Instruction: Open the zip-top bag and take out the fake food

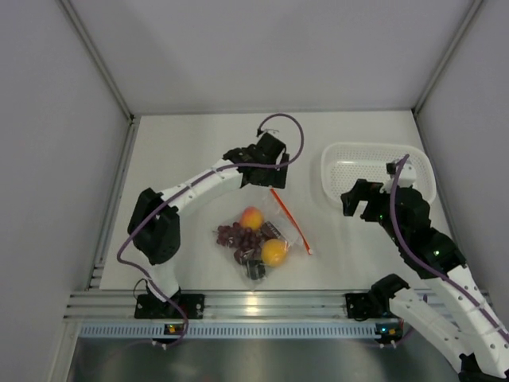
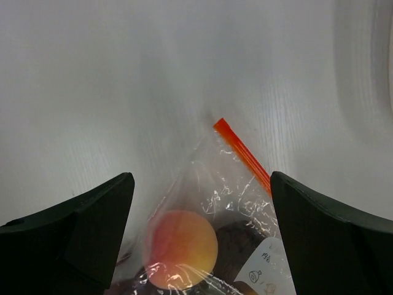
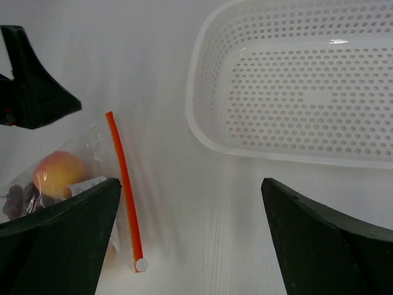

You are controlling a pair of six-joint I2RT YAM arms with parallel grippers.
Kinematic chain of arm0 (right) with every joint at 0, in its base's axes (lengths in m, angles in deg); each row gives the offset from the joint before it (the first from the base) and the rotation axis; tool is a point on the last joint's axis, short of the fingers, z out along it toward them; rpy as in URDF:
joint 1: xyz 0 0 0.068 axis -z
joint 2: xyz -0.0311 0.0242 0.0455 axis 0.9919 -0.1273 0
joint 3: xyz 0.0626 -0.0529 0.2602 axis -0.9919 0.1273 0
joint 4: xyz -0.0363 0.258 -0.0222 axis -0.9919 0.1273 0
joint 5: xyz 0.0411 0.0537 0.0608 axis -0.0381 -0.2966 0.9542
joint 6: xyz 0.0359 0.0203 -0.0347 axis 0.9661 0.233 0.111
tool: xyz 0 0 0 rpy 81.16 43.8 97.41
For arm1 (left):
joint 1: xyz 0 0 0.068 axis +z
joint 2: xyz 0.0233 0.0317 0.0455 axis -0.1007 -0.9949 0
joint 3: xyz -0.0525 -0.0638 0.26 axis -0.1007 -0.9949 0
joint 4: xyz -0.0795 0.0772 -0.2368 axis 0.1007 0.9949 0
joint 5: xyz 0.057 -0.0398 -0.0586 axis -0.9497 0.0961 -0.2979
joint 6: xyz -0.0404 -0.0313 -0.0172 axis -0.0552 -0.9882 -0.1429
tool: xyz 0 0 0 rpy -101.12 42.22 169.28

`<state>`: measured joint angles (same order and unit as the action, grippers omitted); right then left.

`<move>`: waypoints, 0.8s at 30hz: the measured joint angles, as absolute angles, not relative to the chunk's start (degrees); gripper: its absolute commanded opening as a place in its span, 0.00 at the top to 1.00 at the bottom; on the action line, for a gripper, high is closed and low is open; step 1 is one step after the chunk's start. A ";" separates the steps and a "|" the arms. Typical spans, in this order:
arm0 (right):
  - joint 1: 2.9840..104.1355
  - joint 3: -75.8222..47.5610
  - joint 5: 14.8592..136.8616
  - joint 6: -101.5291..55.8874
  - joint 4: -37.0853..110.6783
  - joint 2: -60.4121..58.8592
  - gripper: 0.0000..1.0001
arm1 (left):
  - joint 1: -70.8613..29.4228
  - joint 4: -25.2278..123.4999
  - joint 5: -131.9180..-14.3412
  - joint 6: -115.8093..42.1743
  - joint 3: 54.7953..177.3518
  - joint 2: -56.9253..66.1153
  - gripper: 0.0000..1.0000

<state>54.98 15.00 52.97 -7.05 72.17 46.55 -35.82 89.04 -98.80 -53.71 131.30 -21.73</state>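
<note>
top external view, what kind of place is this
Probably a robot lab test cell: a white table boxed in by blank panels, left arm and right arm bolted to an aluminium rail, plus props, a zip-top bag of fake food and a perforated basket.

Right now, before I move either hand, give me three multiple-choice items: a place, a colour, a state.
1. The white basket lies: A left of the zip-top bag B right of it C on it
2. The bag's zip strip is: A blue B red-orange C green
3. The fake food is: A in the basket B loose on the table C inside the bag
Answers: B, the basket sits on the right side; B, the strip shows red-orange; C, the food shows through the plastic.
</note>
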 measured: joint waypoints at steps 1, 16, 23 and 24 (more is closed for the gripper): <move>54.98 15.02 53.13 -7.07 72.21 46.61 0.01 | -36.68 89.19 -98.60 -52.44 132.81 -24.09 0.02; 54.98 16.53 55.75 -7.57 71.77 46.37 0.01 | -47.21 100.89 -105.93 -45.90 151.89 -44.40 0.02; 54.98 16.53 55.97 -7.96 71.71 46.37 0.01 | -47.82 106.22 -106.52 -46.60 151.89 -47.17 0.16; 54.98 16.53 56.03 -8.01 71.71 46.37 0.01 | -47.96 106.61 -106.52 -46.65 151.89 -47.41 0.18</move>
